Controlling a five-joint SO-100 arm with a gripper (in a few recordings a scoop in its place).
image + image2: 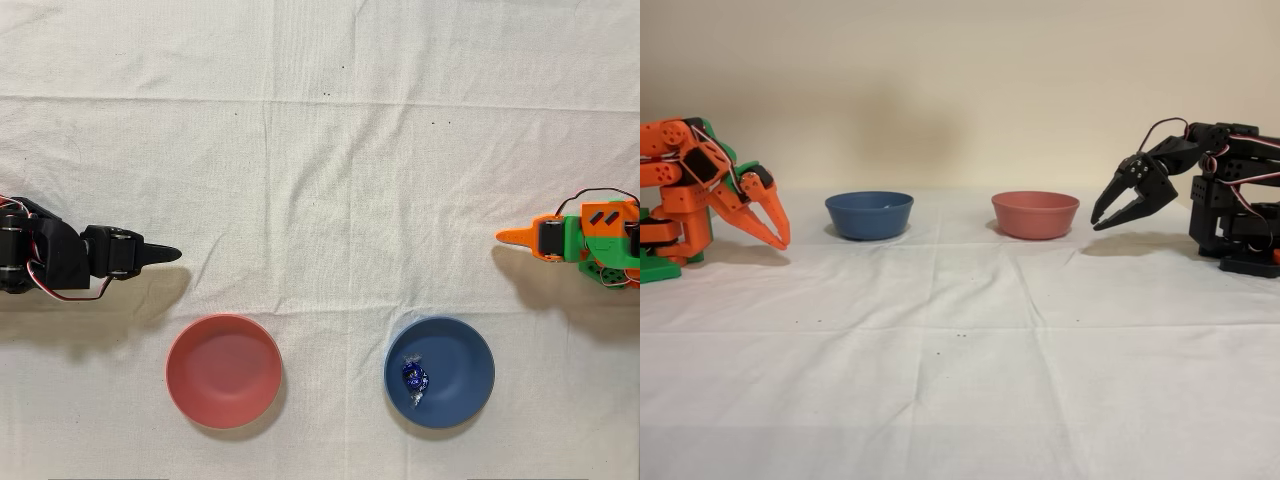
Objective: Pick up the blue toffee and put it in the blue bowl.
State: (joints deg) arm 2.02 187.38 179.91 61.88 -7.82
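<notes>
Blue toffee (414, 379) already lying inside blue bowl (440, 372). I judge it light, foil slippery; best held across round middle. Gripper (778, 236) empty, fingertips together.

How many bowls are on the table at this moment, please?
2. In the overhead view, the blue bowl sits at lower right, holding the blue toffee; the pink-red bowl sits at lower left, apart from it.
</notes>
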